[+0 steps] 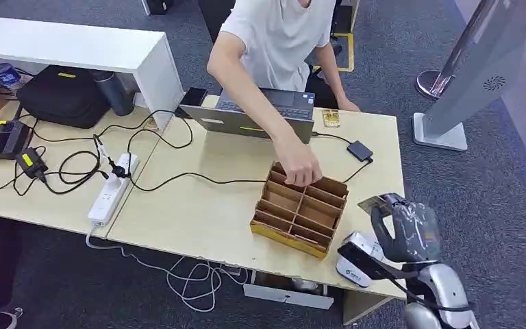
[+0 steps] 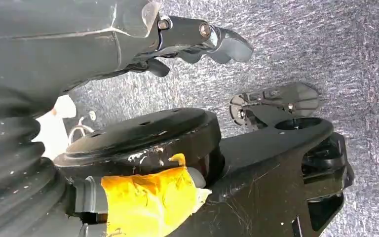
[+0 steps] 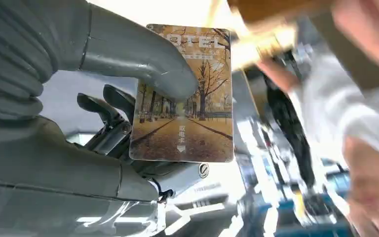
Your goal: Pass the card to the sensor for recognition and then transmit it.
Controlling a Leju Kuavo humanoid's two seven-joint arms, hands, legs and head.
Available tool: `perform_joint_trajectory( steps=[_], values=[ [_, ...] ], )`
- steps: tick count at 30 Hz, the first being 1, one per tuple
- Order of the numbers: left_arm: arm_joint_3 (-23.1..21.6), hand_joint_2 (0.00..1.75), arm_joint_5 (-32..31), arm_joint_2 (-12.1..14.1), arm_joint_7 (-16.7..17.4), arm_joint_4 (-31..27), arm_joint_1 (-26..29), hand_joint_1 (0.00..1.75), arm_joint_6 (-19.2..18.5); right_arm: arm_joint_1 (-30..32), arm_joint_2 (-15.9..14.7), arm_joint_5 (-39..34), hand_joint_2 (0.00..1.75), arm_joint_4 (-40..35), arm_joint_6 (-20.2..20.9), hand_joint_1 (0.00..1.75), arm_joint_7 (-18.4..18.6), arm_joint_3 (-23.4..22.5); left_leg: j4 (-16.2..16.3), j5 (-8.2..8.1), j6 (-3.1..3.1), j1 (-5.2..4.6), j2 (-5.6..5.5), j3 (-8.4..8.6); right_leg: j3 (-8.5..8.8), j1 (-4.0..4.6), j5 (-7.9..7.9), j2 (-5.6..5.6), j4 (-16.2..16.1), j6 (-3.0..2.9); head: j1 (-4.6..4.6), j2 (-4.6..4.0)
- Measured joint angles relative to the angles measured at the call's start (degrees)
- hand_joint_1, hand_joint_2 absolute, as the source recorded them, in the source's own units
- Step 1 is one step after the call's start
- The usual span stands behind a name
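Fingers (image 3: 113, 106) of the right hand (image 3: 79, 123) are seen farther from the lens, curled behind a hotel card (image 3: 182, 94) while the thick grey thumb is pressed onto its printed face; the card is thus pinched, not merely rested. In the head view the right hand (image 1: 411, 229) is held off the near right corner of the worktop (image 1: 192, 212), with the card (image 1: 378, 201) raised above it, and a white-and-black sensor unit (image 1: 357, 258) is seen just beside and below the hand (whether the card lies over its reading face cannot be told). The left hand (image 2: 197, 42) is shown hanging over grey carpet, its fingers loosely curled on nothing.

Risks judged from this position: the card is gripped near one edge only, so it may be twisted or slipped out if the sensor is struck; a tilted card may go unread. A person's hand (image 1: 300, 166) is reaching into the cardboard divider box (image 1: 300, 209) nearby, so a wide swing could result in contact.

The card is rectangular, glossy, printed with an autumn tree-lined avenue in gold tones, with "HOTEL" lettering and a small arrow.
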Motion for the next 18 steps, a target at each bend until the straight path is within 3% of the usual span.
perform_joint_trajectory(
  steps=[8, 18],
  values=[
    [-0.76, 1.75, -1.18, -0.04, 0.13, 0.04, -0.02, 0.0, 0.28, -11.37, -0.04, 2.16, 1.75, -0.5, 2.86, 1.75, 2.49, 2.01, 0.0, 0.05, -0.01, 0.0, 0.01, -0.01, -0.01, 0.0, 0.03, 0.03, 0.04, -0.02, 0.0, 0.0],
    [-2.34, 1.75, -2.75, -0.15, 0.24, 0.07, -0.22, 0.0, 0.28, -26.9, 4.56, 7.34, 1.75, 11.51, 3.95, 1.75, 6.9, 7.91, 0.0, 0.07, -0.03, 0.01, 0.07, 0.01, -0.04, 0.01, 0.05, 0.07, 0.09, -0.03, 0.0, 0.0]
  ],
)
